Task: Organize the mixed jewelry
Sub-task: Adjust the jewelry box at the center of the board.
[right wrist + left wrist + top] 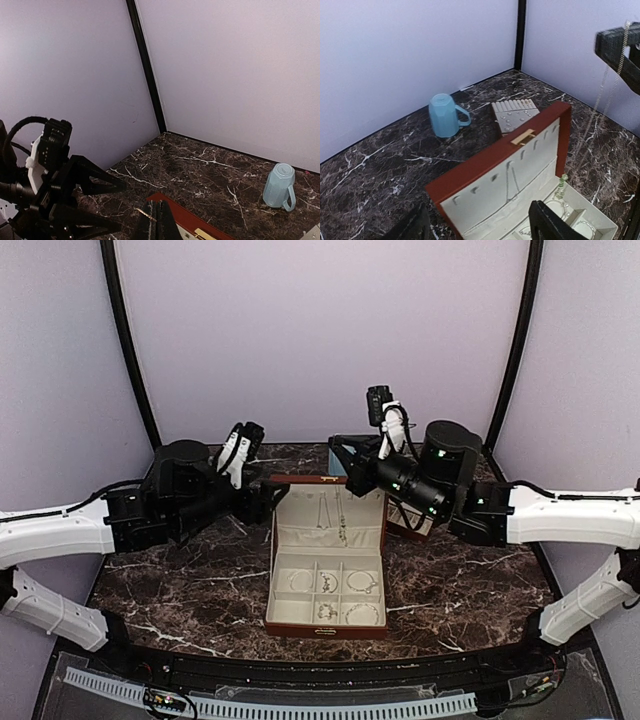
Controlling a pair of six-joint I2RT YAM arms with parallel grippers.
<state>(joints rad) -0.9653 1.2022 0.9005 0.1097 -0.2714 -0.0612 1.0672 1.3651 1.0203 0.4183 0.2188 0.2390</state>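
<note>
Marble of dark brown colour with white veins makes the top of the table (pixel 180 590). In its middle stands a reddish-brown box (pixel 325 631), open, with the cream-lined lid upright at the far side. The two arms reach in from both sides toward this lid.

The left hand (pixel 480 210) is at the left side of the lid, and its fingers stand wide apart, released, with nothing between them. The right hand (pixel 156 224) is higher, above the middle of the lid's top edge. It is clenched on a thin chain (pixel 607 80), which hangs down from it in front of the middle of the lid. I cannot follow where its lower end stops.

Behind the box, near the back wall, a pale blue mug (pixel 444 116) stands upside down. Just beside it lies a flat cream slotted tray (pixel 516 114).

The mixed jewelry (pixel 362 582) is mostly inside the box: pale rings and bracelets lie in the square compartments of the base, and some fine necklaces hang on the lining of the lid.
</note>
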